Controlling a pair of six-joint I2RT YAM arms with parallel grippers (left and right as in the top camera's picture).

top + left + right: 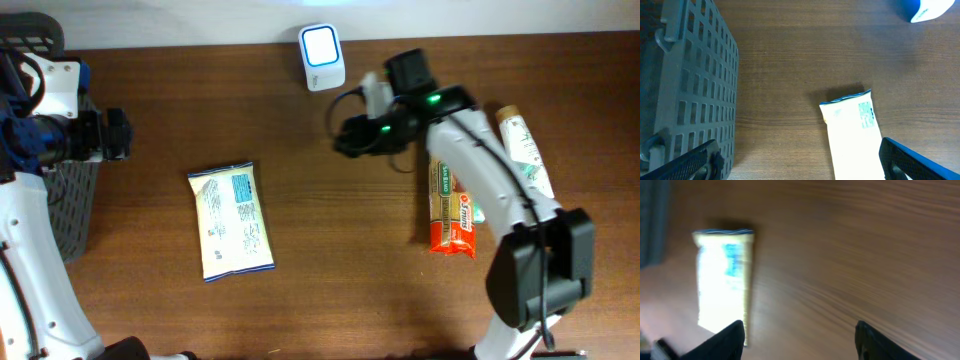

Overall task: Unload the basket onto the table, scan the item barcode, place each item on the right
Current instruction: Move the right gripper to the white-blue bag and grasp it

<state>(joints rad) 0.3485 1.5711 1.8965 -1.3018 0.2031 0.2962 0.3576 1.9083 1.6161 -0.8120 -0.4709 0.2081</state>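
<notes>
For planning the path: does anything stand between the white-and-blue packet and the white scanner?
Nothing visible does. Only bare table lies between the packet and the scanner; the right gripper hangs off to the side of that line.

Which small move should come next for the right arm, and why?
Probably move the right gripper towards the flat white-and-blue plastic pouch: its jaws stand open and empty, and the pouch lies unheld on the brown wooden table, apart from the white scanner.

A white packet [231,221] with blue print lies flat, label up, well apart from the white, blue-lit scanner [322,57].
</notes>
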